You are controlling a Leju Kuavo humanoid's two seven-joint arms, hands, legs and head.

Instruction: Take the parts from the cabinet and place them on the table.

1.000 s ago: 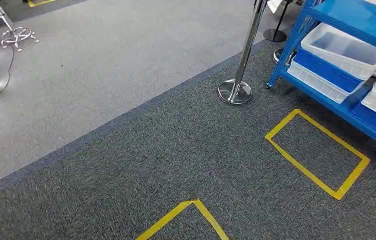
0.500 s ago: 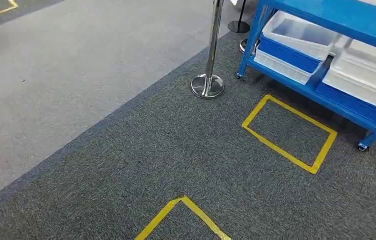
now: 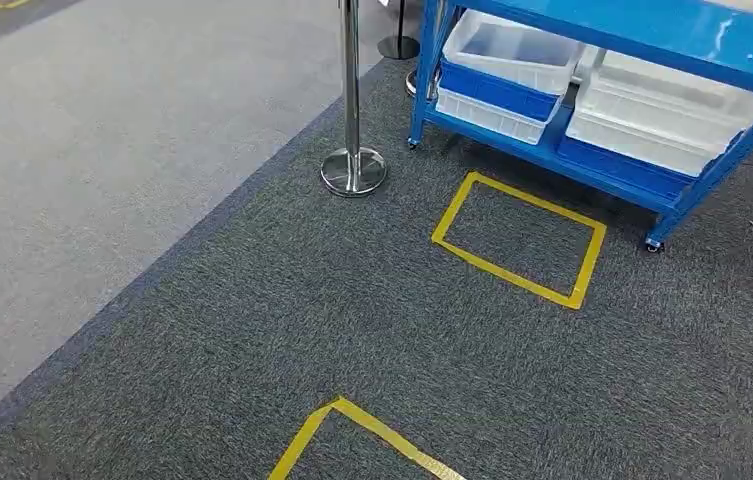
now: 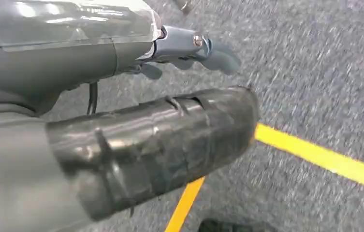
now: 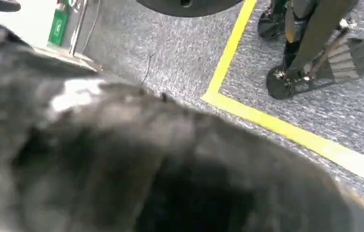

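The blue cabinet [image 3: 652, 30] stands at the upper right of the head view, on castors. Its lower shelf carries white bins [image 3: 512, 45] stacked on blue ones; no parts can be made out in them. My left hand [image 4: 136, 140] hangs over the dark carpet, its ribbed cover close to the camera. Its grey fingers [image 4: 218, 55] stretch out with nothing in them. My right hand [image 5: 122, 159] is a dark blur right against the lens, and its fingers cannot be made out.
A chrome stanchion [image 3: 352, 165] stands left of the cabinet at the edge of the lighter carpet [image 3: 102, 150]. A yellow tape rectangle [image 3: 512, 275] marks the floor before the cabinet. Another tape corner [image 3: 352, 425] lies nearer me.
The whole head view has swung right: the cabinet, stanchion and tape rectangle have slid leftward, and more of the cabinet shows. That is camera motion, not the things moving.
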